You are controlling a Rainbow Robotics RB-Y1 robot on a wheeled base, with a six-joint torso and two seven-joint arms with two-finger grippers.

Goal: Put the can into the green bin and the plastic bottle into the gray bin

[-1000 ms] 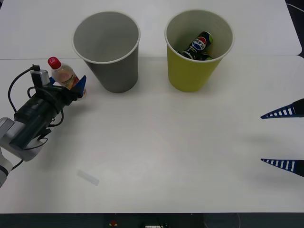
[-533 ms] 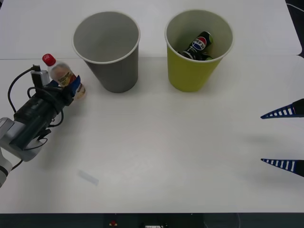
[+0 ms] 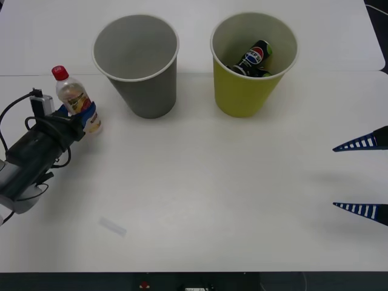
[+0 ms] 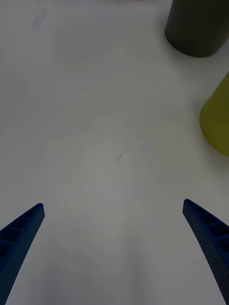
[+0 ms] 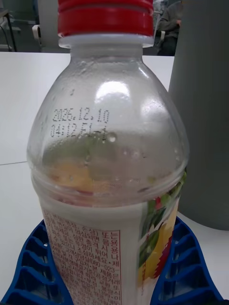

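Observation:
My left gripper (image 3: pixel 83 116) is shut on the plastic bottle (image 3: pixel 75 99), a clear one with a red cap and a red-and-yellow label, held upright at the table's left, just left of the gray bin (image 3: pixel 138 65). Up close in the left wrist view, the plastic bottle (image 5: pixel 110 157) stands between the blue fingers (image 5: pixel 33 267), with the gray bin (image 5: pixel 202 114) right behind it. The dark Pepsi can (image 3: pixel 254 57) lies inside the green bin (image 3: pixel 250 88). At the right edge my right gripper (image 3: pixel 362 177) stays open over bare table; its own view catches the green bin (image 4: pixel 217 121) and the gray bin (image 4: pixel 198 26).
A small pale scrap (image 3: pixel 113 227) lies on the white table near the front left. A seam between two tabletops runs behind the bins (image 3: pixel 36 75).
The left gripper closed on the bottle and held it upright, drawing slightly left and toward the front. The right arm and the can stayed put.

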